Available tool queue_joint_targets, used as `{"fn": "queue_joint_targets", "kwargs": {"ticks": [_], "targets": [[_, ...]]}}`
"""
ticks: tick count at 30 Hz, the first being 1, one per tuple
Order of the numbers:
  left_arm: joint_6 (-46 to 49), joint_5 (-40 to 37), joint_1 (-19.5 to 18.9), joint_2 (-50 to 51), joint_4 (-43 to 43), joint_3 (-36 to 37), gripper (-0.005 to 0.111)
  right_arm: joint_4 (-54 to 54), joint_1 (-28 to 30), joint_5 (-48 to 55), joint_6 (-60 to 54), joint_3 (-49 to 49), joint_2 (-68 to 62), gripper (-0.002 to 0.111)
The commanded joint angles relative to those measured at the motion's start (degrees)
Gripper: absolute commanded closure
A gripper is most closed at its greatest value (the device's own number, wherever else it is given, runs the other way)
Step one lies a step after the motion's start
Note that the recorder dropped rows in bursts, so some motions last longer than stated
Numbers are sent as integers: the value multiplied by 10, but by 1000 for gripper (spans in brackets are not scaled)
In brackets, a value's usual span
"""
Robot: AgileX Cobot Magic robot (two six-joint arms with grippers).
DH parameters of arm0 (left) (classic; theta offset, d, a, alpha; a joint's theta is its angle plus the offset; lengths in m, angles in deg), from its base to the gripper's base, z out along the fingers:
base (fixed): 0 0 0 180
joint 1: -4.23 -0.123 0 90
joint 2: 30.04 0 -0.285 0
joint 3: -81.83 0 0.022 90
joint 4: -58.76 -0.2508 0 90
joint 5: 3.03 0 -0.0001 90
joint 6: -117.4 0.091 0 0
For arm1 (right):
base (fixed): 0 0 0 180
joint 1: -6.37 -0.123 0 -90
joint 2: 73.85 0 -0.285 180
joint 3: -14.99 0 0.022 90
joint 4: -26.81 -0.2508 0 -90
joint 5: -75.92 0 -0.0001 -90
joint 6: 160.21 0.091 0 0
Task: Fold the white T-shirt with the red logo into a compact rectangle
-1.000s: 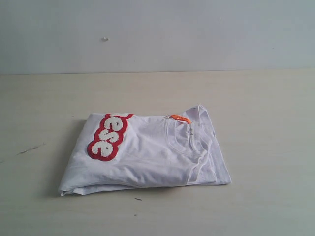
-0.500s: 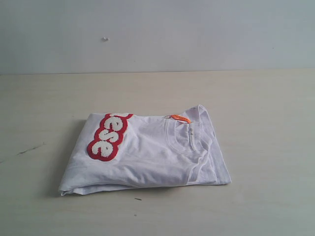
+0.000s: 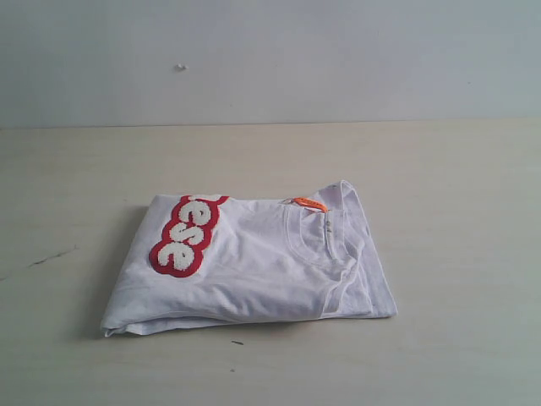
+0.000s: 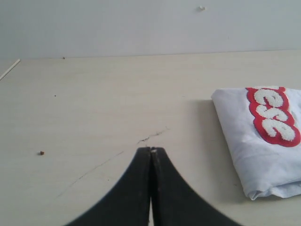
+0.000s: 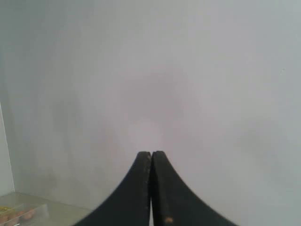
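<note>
Nothing moved — white T-shirt (image 3: 254,262) on pale table (image 3: 456,211), grey wall (image 3: 338,59) behind.

No change seen: white T-shirt (image 3: 254,262) same place, same folds.

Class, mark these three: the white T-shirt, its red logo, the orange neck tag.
white T-shirt (image 3: 254,271), exterior view, plain top layer
red logo (image 3: 188,236), exterior view, patch middle
orange neck tag (image 3: 309,204), exterior view, tag middle

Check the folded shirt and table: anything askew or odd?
Minor only. The T-shirt is folded but sits skewed on the table, and its layers splay at the right end. The logo wraps over the far fold, so only part shows. A dark scratch marks the table left of the T-shirt.
</note>
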Motion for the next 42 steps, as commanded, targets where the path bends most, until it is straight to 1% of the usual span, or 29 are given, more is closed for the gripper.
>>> {"fn": "queue_joint_targets", "kwargs": {"ticks": [1, 12, 15, 19, 21, 23, 27, 32, 33, 36, 37, 40, 42], "targets": [[4, 2, 2, -2, 0, 2, 107, -1, -1, -5, -1, 3, 1, 108], [4, 2, 2, -2, 0, 2, 107, -1, -1, -5, -1, 3, 1, 108], [4, 2, 2, -2, 0, 2, 107, 33, -1, -12, -50, 3, 0, 108], [4, 2, 2, -2, 0, 2, 107, 46, 6, -63, -111, 5, 0, 108], [4, 2, 2, -2, 0, 2, 107, 66, 29, -110, -111, 17, 6, 108], [4, 1, 2, -2, 0, 2, 107, 68, 69, -156, -101, 34, 12, 108], [4, 1, 2, -2, 0, 2, 107, 76, 159, -177, -54, 55, 28, 108], [4, 1, 2, -2, 0, 2, 107, 76, 273, -188, -49, 74, 64, 108], [4, -1, 2, -2, 0, 2, 107, 76, 303, -188, -47, 86, 76, 108], [4, -1, 2, -2, 0, 2, 107, 76, 341, -186, -46, 124, 103, 108], [4, -1, 2, -2, 0, 2, 107, 77, 351, -185, -46, 151, 113, 108], [4, -2, 2, -2, 0, 2, 107, 81, 361, -181, -46, 205, 113, 108], [4, -3, 2, -2, 0, 2, 107, 90, 361, -171, -40, 263, 113, 108]]}}
